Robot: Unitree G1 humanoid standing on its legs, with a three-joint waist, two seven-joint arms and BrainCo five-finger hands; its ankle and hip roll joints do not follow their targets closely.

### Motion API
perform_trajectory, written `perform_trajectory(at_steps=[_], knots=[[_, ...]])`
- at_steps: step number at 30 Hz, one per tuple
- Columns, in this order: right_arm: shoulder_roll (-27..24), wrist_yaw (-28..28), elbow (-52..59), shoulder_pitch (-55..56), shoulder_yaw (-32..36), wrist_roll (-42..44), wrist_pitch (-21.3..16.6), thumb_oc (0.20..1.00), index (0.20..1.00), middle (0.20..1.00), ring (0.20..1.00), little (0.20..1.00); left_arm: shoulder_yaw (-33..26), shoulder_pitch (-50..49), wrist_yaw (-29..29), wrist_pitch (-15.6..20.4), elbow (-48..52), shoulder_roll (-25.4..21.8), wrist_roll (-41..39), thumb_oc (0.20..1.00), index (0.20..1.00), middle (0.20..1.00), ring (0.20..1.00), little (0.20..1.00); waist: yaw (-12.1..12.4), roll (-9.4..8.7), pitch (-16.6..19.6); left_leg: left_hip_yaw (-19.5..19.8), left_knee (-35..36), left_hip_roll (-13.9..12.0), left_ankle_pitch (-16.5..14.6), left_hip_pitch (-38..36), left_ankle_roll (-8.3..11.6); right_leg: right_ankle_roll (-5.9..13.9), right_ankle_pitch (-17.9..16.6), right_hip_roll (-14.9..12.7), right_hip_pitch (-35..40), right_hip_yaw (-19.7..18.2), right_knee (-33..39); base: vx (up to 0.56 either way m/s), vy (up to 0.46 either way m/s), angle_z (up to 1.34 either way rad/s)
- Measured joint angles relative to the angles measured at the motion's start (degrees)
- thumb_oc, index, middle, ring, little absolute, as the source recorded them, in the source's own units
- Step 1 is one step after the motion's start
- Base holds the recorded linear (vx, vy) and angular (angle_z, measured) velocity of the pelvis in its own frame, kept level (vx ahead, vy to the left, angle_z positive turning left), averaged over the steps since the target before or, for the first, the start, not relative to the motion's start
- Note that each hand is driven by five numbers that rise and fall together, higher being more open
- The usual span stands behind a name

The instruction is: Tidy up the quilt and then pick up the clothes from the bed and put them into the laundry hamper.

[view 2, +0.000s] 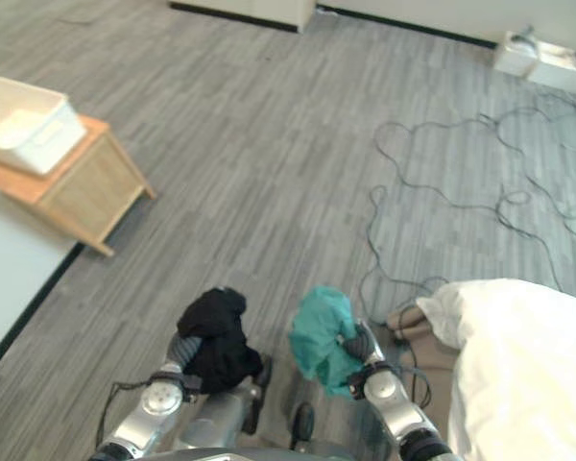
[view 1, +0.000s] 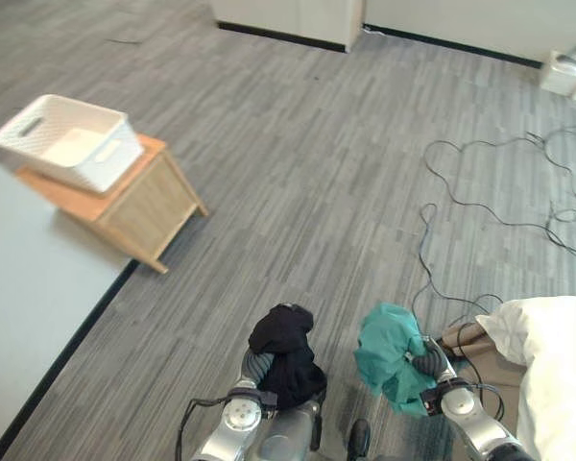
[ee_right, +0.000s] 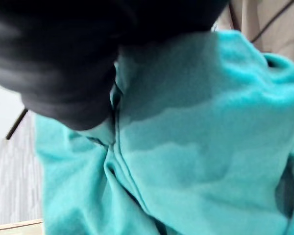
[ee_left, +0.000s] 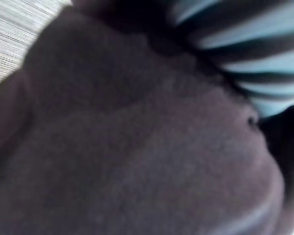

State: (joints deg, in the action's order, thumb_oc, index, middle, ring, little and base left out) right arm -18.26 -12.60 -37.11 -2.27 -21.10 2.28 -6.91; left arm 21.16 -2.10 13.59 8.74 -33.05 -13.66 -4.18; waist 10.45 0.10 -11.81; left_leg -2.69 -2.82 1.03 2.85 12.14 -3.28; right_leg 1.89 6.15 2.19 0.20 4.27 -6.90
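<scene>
Clothes: black garment (view 1: 286, 353) and teal garment (view 1: 390, 357), lower centre of frame, side by side above the floor
Left hand (view 1: 256, 367): fingers curled into the black garment
Right hand (view 1: 428, 361): clasped on the teal garment
Hamper: white basket (view 1: 69, 140) on a wooden stand (view 1: 142, 204), upper left
Quilt (view 1: 557, 365): white, lower right

Head eyes down on floor (view 1: 298, 173); wrist views against cloth.

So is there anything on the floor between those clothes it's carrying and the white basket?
Nothing visible. The black garment in the left hand and the teal garment in the right hand face bare floor up to the white basket on its wooden stand.
</scene>
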Motion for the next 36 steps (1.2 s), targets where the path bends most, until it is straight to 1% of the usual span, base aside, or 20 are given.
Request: perform_trajectory(at_steps=[1, 2, 4, 5, 10, 11, 14, 16, 18, 19, 21, 22, 25, 27, 28, 29, 30, 32, 34, 36], knots=[[0.29, 0.25, 0.09, 0.43, 0.10, -0.02, 0.05, 0.200, 0.200, 0.200, 0.200, 0.200, 0.35, 0.72, 0.14, -0.01, 0.15, -0.32, 0.06, 0.200, 0.200, 0.200, 0.200, 0.200, -0.59, -0.55, -0.43, 0.18, 0.84, 0.35, -0.26, -1.39, -0.06, 2.90, 2.27, -0.82, -2.03, -0.17, -7.77, 0.78, 0.236, -0.02], [0.32, 0.26, 1.42, 0.14, 0.52, -0.01, 0.53, 0.200, 0.200, 0.200, 0.200, 0.200, 1.02, 1.63, 0.12, -0.58, 0.00, -0.91, 0.31, 0.200, 0.200, 0.200, 0.200, 0.200, -2.33, 0.69, -2.04, 1.80, 1.54, 0.85, 0.34, -5.72, -1.92, 6.83, 3.26, -2.50, -8.50, 1.08, -27.30, 0.69, 0.187, 0.22], [1.45, 0.21, 2.91, 1.33, 2.48, -0.03, 0.64, 0.200, 0.200, 0.200, 0.200, 0.200, 2.25, 2.57, 0.16, -0.52, 0.21, -1.87, 1.02, 0.200, 0.200, 0.200, 0.200, 0.200, -6.63, 2.70, -3.93, 7.15, 3.07, 1.18, -1.84, -12.96, -2.10, 6.41, 3.02, -4.37, -12.38, 5.00, -43.09, 0.78, 0.138, 0.88], [1.91, 0.04, 3.24, 1.66, 2.51, 0.02, 0.74, 0.200, 0.200, 0.200, 0.200, 0.200, 2.01, 3.35, 0.24, -0.32, 0.53, -2.16, 1.61, 0.200, 0.200, 0.200, 0.200, 0.200, -7.15, 3.20, -4.00, 8.65, 3.24, 1.28, -3.74, -15.08, -1.57, 6.25, 3.43, -3.88, -13.96, 5.42, -43.62, 0.59, 0.007, 1.08], [1.34, 0.15, 5.17, 0.34, 4.64, 0.27, -0.45, 0.200, 0.200, 0.200, 0.200, 0.200, 0.85, 6.83, 1.19, -0.07, -0.01, -3.43, 3.31, 0.200, 0.200, 0.200, 0.200, 0.200, -10.53, 2.18, -3.38, 16.80, 4.65, 1.91, -7.97, -18.70, 0.18, 4.16, 1.55, -3.61, -19.28, 3.36, -8.42, 0.63, -0.133, 1.00], [1.15, -0.07, 4.70, 0.62, 5.66, 0.41, -0.38, 0.200, 0.200, 0.200, 0.200, 0.200, 0.86, 7.62, 1.27, -0.09, -2.46, -3.21, 4.63, 0.200, 0.200, 0.200, 0.200, 0.200, -11.38, 3.48, -3.07, 18.21, 4.85, 1.38, -10.28, -19.56, 0.33, 4.11, -2.18, -4.52, -18.20, 3.69, 8.50, 0.74, -0.173, 0.85], [1.17, -0.16, 3.76, 0.55, 6.05, 0.42, -0.27, 0.200, 0.200, 0.200, 0.200, 0.200, 0.19, 6.38, 1.35, -0.66, -4.89, -3.07, 6.21, 0.200, 0.200, 0.200, 0.200, 0.200, -12.44, 5.02, -2.65, 18.88, 5.04, -1.16, -14.42, -25.76, 1.30, 4.09, -6.54, -7.09, -19.51, 5.30, 12.03, 0.82, -0.226, 0.69], [1.12, 0.13, 2.13, 2.29, 5.68, 0.37, 0.61, 0.200, 0.200, 0.200, 0.200, 0.200, -0.53, 3.98, 1.35, -0.62, -5.69, -2.46, 6.83, 0.200, 0.200, 0.200, 0.200, 0.200, -11.67, 4.98, -2.16, 16.81, 1.65, -2.47, -16.20, -31.37, 4.16, -0.32, -16.38, -6.39, -13.89, 5.53, 11.93, 0.65, -0.215, 0.42], [0.86, 0.37, 2.16, 2.45, 5.38, 0.42, 0.85, 0.200, 0.200, 0.200, 0.200, 0.200, -1.61, 1.03, 1.12, -0.56, -4.59, -0.61, 6.67, 0.200, 0.200, 0.200, 0.200, 0.200, -11.61, 5.25, -1.86, 14.94, -13.83, -2.64, -14.27, -27.73, 7.90, -3.06, -19.58, -4.20, -10.36, 5.34, 8.93, 0.37, -0.200, 0.15], [0.62, 0.51, 2.59, 2.09, 5.40, 0.45, 0.58, 0.200, 0.200, 0.200, 0.200, 0.200, -1.81, -0.66, 0.41, -0.17, -2.77, -0.05, 6.53, 0.200, 0.200, 0.200, 0.200, 0.200, -10.10, 4.58, -1.56, 11.82, -39.99, -2.39, -7.61, -14.94, 12.35, -3.92, -17.52, -3.06, -7.23, 4.58, 8.70, 0.21, -0.172, -0.17], [-0.48, 0.62, 4.53, 0.19, 4.75, 0.50, 0.62, 0.200, 0.200, 0.200, 0.200, 0.200, -1.90, -0.51, 0.02, 0.09, 0.20, -1.52, 6.47, 0.200, 0.200, 0.200, 0.200, 0.200, -6.54, 1.66, -2.44, 7.72, -57.75, -1.65, -7.85, 0.11, 6.20, -6.49, -13.51, -2.02, -3.90, 1.64, 8.87, 0.40, -0.123, -0.59], [0.50, 0.79, 4.62, -1.04, 4.70, 0.50, 0.78, 0.200, 0.200, 0.200, 0.200, 0.200, -1.97, -0.69, -0.04, 0.15, 1.00, -2.94, 6.40, 0.200, 0.200, 0.200, 0.200, 0.200, -5.05, -0.65, -2.38, 5.62, -56.98, -1.32, -9.04, 4.29, 5.67, -7.60, -11.51, -2.80, -2.55, 0.38, 9.42, 0.56, 0.012, -0.58], [0.07, 0.80, 4.50, -4.66, 4.18, 0.49, 0.00, 0.200, 0.200, 0.200, 0.200, 0.200, -3.20, -1.20, 0.00, 0.29, 1.72, -4.12, 6.40, 0.200, 0.200, 0.200, 0.200, 0.200, -3.84, -1.79, -3.06, 2.01, -40.44, -1.88, -10.46, 11.08, 5.67, -5.72, -8.67, -2.30, 5.48, -0.44, 11.62, 0.35, 0.071, -0.59], [-1.04, 0.86, 4.74, -4.38, 1.64, 0.49, -0.07, 0.200, 0.200, 0.200, 0.200, 0.200, -3.59, -2.40, 0.11, 0.39, 2.30, -3.51, 5.31, 0.200, 0.200, 0.200, 0.200, 0.200, -3.00, 0.23, -1.82, 1.59, -22.83, 0.07, -4.93, 10.20, 4.12, -3.32, -4.62, -1.69, 10.47, 1.13, 11.61, 0.67, 0.097, -0.70], [-1.05, 1.13, 4.83, -3.82, 1.16, 0.48, -0.23, 0.200, 0.200, 0.200, 0.200, 0.200, -3.47, -2.95, 0.07, 0.36, 2.44, -3.18, 5.18, 0.200, 0.200, 0.200, 0.200, 0.200, -2.28, 0.52, -1.50, -0.63, -16.12, 0.98, -1.68, 9.18, 1.91, -1.33, -2.95, -1.30, 12.71, 2.47, 11.63, 0.63, 0.062, -0.13], [-1.77, 0.61, 6.31, 1.03, -0.79, 0.49, -0.17, 0.200, 0.200, 0.200, 0.200, 0.200, -5.23, -5.11, 0.14, 0.92, 3.45, -0.95, 5.24, 0.200, 0.200, 0.200, 0.200, 0.200, -2.48, 1.51, -0.10, -11.61, -0.85, 2.18, -1.31, 3.46, -4.38, 2.16, 1.91, 0.05, 17.62, 6.72, 11.62, 0.64, 0.069, 0.49], [-0.19, 0.48, 4.34, 2.39, -3.34, 0.49, 0.67, 0.200, 0.200, 0.200, 0.200, 0.200, -6.28, -4.31, 0.38, 1.30, 1.49, -0.45, 5.12, 0.200, 0.200, 0.200, 0.200, 0.200, -2.61, -2.00, 2.33, -14.87, -3.26, 3.17, 0.95, 3.86, -7.01, 2.16, 3.08, -1.31, 18.81, 9.82, 11.35, 0.67, 0.104, 1.35], [1.65, 0.32, 4.69, 2.88, -4.11, 0.40, 1.00, 0.200, 0.200, 0.200, 0.200, 0.200, -5.76, -0.62, 0.13, 0.69, -1.80, 1.50, 4.95, 0.200, 0.200, 0.200, 0.200, 0.200, -3.25, -6.64, 2.61, -21.47, -10.54, 3.49, -7.54, 5.29, -7.77, 2.74, 1.67, -1.81, 19.67, 17.24, 8.59, 0.67, 0.164, 2.39], [2.75, 0.70, 4.15, 2.46, -2.85, 0.27, 0.97, 0.200, 0.200, 0.200, 0.200, 0.200, -5.81, -1.49, 0.02, -0.52, -3.62, 1.87, 4.82, 0.200, 0.200, 0.200, 0.200, 0.200, -3.37, -6.50, 2.36, -17.05, -10.39, 4.56, -9.09, 0.55, -9.28, 2.93, 1.40, -3.32, 18.03, 18.46, -4.94, 0.65, 0.224, 1.90], [3.67, 0.77, 4.20, 1.47, -0.89, 0.18, 0.14, 0.200, 0.200, 0.200, 0.200, 0.200, -5.83, -3.80, 0.16, -0.88, -3.19, -1.62, 4.44, 0.200, 0.200, 0.200, 0.200, 0.200, -2.13, -3.28, 0.87, -9.70, -4.95, 4.36, -10.81, -9.75, -8.78, 8.07, -1.27, -3.89, 8.57, 15.07, -29.38, 0.72, 0.166, 1.26]])
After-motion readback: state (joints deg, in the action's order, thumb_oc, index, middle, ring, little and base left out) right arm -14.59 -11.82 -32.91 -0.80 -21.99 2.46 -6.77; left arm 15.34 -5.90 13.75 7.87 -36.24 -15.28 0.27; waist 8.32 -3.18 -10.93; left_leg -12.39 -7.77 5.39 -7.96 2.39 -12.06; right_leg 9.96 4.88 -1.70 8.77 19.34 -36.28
